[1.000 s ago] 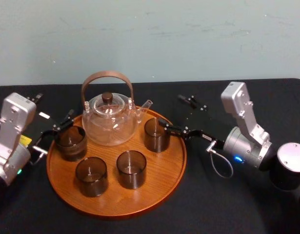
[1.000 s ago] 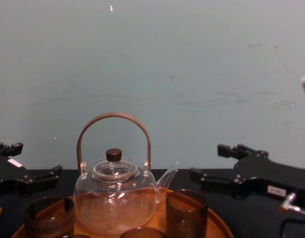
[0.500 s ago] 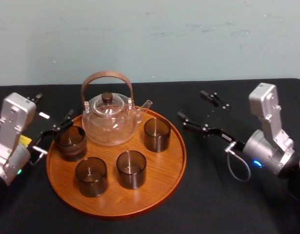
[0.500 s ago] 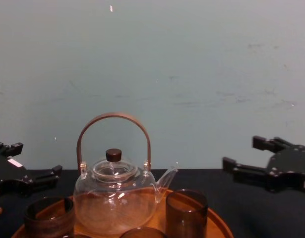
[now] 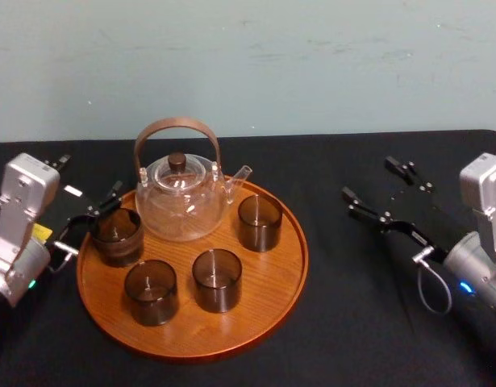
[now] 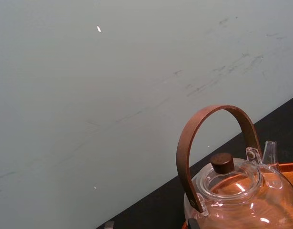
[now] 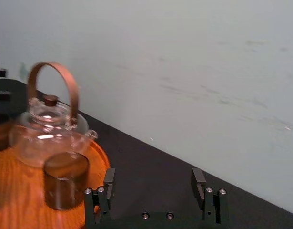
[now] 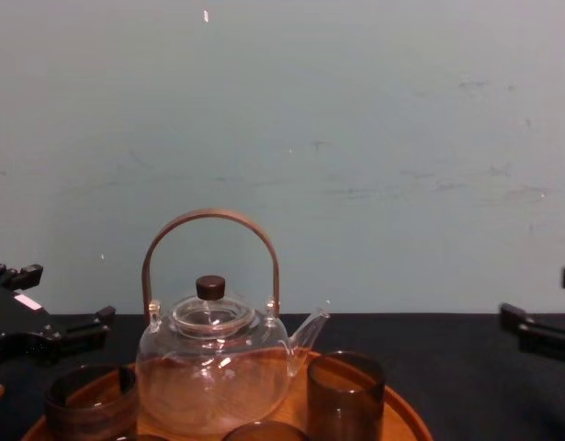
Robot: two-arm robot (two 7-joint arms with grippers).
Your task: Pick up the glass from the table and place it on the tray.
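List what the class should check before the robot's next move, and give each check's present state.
1. Is the right claw open, empty and off to the right of the tray? ok.
2. Is the rear right glass upright on the tray? ok.
3. Are the left glass, the front left glass and the front right glass upright inside the rim? ok.
4. Is the teapot upright at the back of the tray? ok.
5. Is the left claw, which is open, clear of the left glass? cannot tell.

Test-lab setup: black-clothed table [image 5: 352,330]; bare pale wall [image 5: 312,64] behind
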